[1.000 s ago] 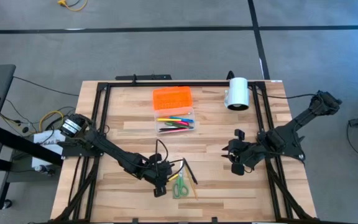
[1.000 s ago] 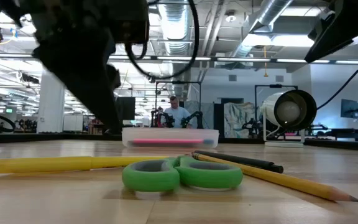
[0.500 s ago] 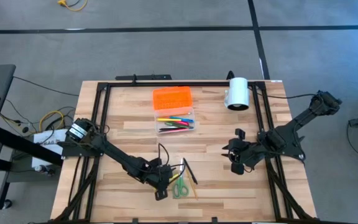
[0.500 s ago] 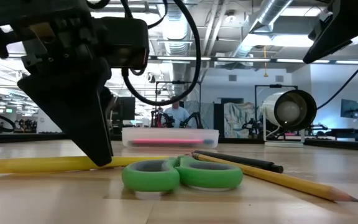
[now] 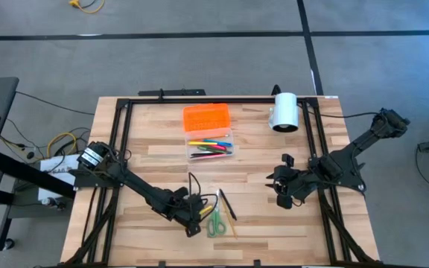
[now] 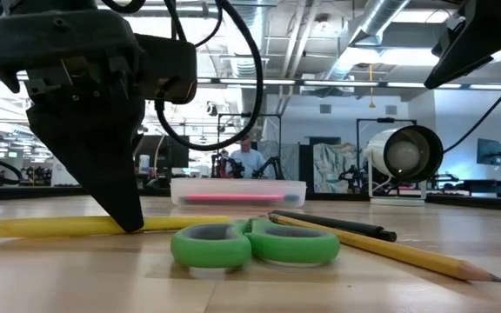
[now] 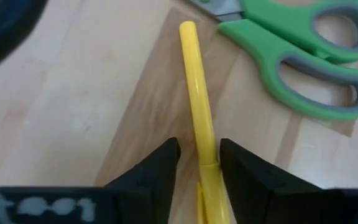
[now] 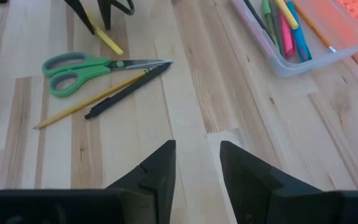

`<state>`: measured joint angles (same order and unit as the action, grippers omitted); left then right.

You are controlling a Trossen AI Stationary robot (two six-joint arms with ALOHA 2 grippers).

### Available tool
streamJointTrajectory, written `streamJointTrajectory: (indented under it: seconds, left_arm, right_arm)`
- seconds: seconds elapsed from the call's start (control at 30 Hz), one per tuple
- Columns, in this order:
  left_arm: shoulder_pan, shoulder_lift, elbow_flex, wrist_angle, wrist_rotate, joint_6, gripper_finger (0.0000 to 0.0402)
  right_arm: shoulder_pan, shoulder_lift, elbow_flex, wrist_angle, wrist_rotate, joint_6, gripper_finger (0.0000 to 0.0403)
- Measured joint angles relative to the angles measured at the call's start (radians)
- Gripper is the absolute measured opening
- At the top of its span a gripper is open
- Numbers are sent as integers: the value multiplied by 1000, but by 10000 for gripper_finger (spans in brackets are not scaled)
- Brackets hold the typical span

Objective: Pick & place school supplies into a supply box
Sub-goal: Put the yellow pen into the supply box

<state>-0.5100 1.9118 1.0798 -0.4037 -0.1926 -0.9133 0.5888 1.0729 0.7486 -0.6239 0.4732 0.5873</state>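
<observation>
A yellow pen [image 7: 194,93] lies flat on the table beside green-handled scissors [image 7: 297,43]. My left gripper [image 7: 199,155] stands over the pen near the table's front, tips down at the tabletop [image 6: 129,224], open, one finger on each side of the pen. A pencil [image 8: 86,102] and a black pen [image 8: 126,90] lie just right of the scissors [image 5: 214,222]. The supply box [image 5: 210,145], clear with its orange lid [image 5: 206,117] open behind it, holds several coloured pens. My right gripper [image 5: 280,190] hangs open above the table's right half. My left gripper straddles the yellow pen about midway along it, fingers slanting down from above and lying across it. One finger [image 7: 241,174] lies against the pen's side [image 7: 211,163]; the other stands a small gap away. The pen rests flat on the table.
A white cylinder [image 5: 284,112] lies at the far right of the table. A black frame [image 5: 125,112] runs along the table's edges. Bare wood lies between the scissors and the right gripper.
My left gripper has come down onto the table at the yellow pen and rolled about its own axis. The yellow pen has shifted slightly; the scissors, pencil and black pen lie where they were.
</observation>
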Motion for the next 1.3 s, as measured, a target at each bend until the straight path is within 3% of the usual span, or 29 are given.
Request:
streamJointTrajectory:
  seconds: [0.4,0.7,1.3]
  left_arm:
    - [27,1,6,-36,16,-54,24]
    - [37,1,6,-36,24,-54,44]
    - [38,1,6,-34,15,-53,42]
  right_arm:
    - [0,0,0,0,0,0,118]
    - [-2,0,1,0,0,7,118]
    - [-2,0,1,2,0,8,118]
